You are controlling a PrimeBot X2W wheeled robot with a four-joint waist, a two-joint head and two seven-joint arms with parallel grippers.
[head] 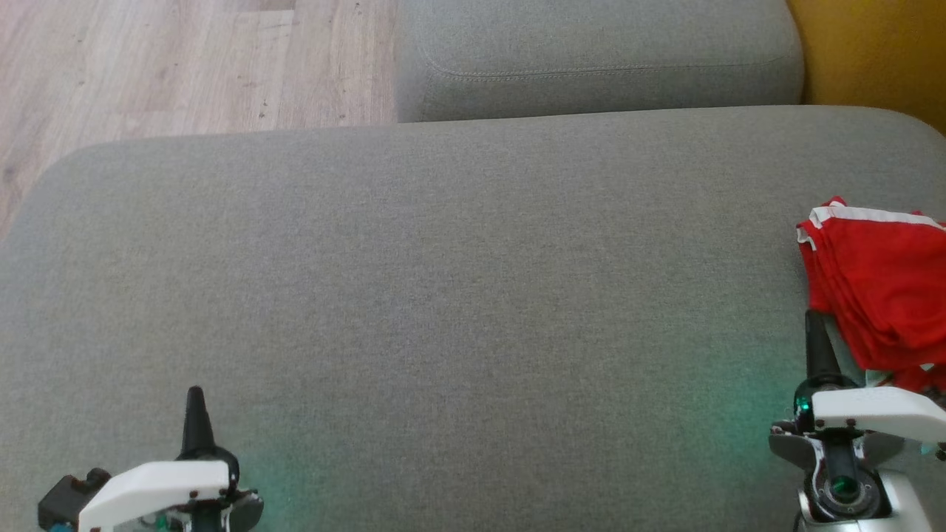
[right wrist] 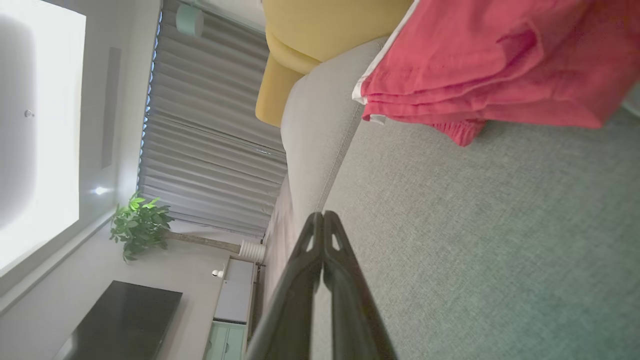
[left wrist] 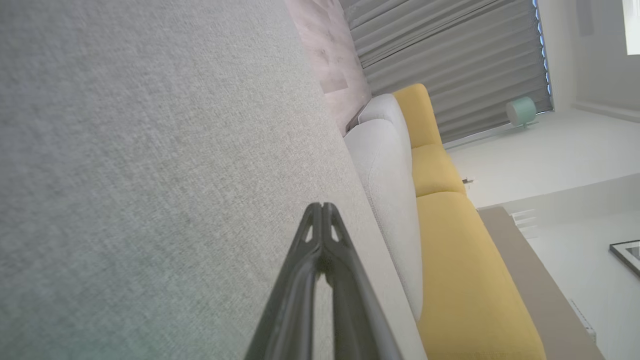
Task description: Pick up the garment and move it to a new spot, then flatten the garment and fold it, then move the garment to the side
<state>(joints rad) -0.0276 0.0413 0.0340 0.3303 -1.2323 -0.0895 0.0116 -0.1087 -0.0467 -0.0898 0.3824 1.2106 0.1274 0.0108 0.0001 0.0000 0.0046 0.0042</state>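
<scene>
Now, left hand point(head: 195, 393) and right hand point(head: 813, 319) closed, empty; garment point(head: 879, 295) beside the right.

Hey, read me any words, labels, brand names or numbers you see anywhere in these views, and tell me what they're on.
No readable text anywhere.
Red garment: plain red with white trim, no print or label showing.
Grey sofa cushion: no tag or marking.
Framed picture: too small and cut off to read.

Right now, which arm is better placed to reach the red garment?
Right. The right arm, jaws shut, sits just beside the garment; the left arm, jaws also shut, is far across the grey cushion.
</scene>
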